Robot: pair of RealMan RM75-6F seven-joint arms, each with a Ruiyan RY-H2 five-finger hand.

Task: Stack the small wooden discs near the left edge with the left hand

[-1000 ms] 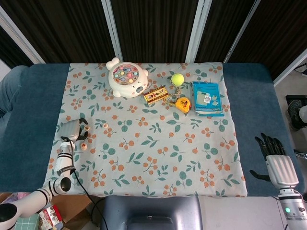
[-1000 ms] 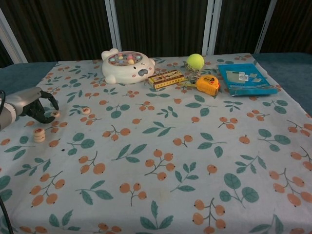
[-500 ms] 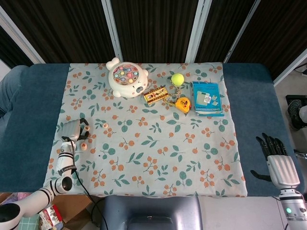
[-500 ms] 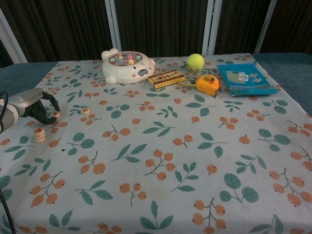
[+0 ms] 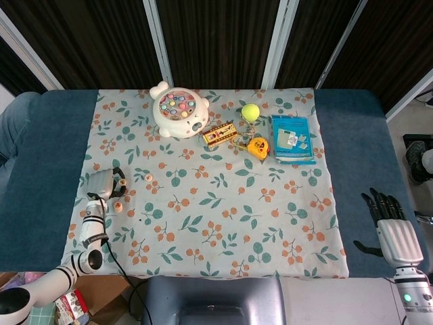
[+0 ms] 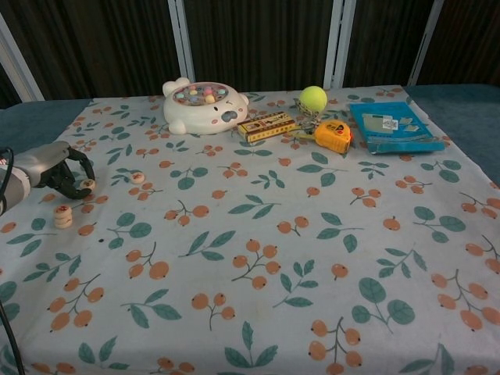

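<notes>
Left hand (image 5: 107, 183) curls at the cloth's left edge in the head view — a disc (image 5: 124, 182) pinched at its fingertips, stack (image 5: 117, 207) just below. Chest view: disc (image 6: 88, 184) above-right of stack (image 6: 62, 216) — light, stiff, slippery; take by the rim.

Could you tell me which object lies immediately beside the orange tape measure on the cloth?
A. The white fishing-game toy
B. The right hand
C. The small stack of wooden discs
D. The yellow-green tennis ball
D. In the chest view the tennis ball sits just behind the tape measure, while the toy, the disc stack and the right hand lie far off.
</notes>
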